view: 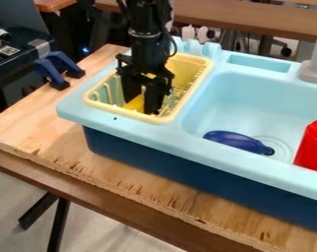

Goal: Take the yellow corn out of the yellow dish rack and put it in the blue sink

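Plywood (pixel 62 142) is laid across a brown table, and its rough front edge is exposed from the left side toward the lower right. At far left, blue clamps (pixel 50 73) are set at the board's back edge. To their right, a yellow rack (pixel 95 104) is seated in the left side of a light-blue sink unit (pixel 162 137). The black arm (pixel 145 37) is held nearly upright above it, with its gripper (pixel 141 105) pointed down and lowered inside the rack's walls. The jaws are parted, and a bright yellow piece (pixel 135 104) is seen between and behind them, low in the rack near its front wall; whether it is gripped cannot be told. Sideways room is bounded by the rack's rim, and more width is offered by the basin (pixel 246 101) beyond the divider. On the basin floor a dark-blue object (pixel 234 141) is laid, with a red bottle (pixel 313 146) stood near it at right, below a grey faucet (pixel 316 64).
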Robot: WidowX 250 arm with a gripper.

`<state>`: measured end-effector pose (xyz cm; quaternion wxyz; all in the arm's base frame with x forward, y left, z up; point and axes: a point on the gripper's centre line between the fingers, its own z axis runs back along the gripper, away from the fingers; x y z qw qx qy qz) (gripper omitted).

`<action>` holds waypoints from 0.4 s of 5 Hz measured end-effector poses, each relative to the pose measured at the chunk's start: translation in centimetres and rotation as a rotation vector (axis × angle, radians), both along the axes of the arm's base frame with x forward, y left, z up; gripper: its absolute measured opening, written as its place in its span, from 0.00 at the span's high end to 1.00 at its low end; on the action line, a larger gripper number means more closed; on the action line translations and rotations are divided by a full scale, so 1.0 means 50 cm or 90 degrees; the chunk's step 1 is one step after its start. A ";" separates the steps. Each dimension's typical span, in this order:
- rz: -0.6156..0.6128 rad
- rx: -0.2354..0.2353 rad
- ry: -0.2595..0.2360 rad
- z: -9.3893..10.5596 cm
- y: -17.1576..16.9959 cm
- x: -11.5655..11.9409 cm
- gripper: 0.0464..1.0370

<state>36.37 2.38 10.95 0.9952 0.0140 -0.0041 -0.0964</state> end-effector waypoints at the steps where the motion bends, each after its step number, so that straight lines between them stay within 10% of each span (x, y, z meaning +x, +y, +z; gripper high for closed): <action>1: 0.000 0.000 -0.002 0.001 -0.006 0.001 0.40; 2: 0.001 0.008 -0.038 0.044 -0.018 -0.015 0.40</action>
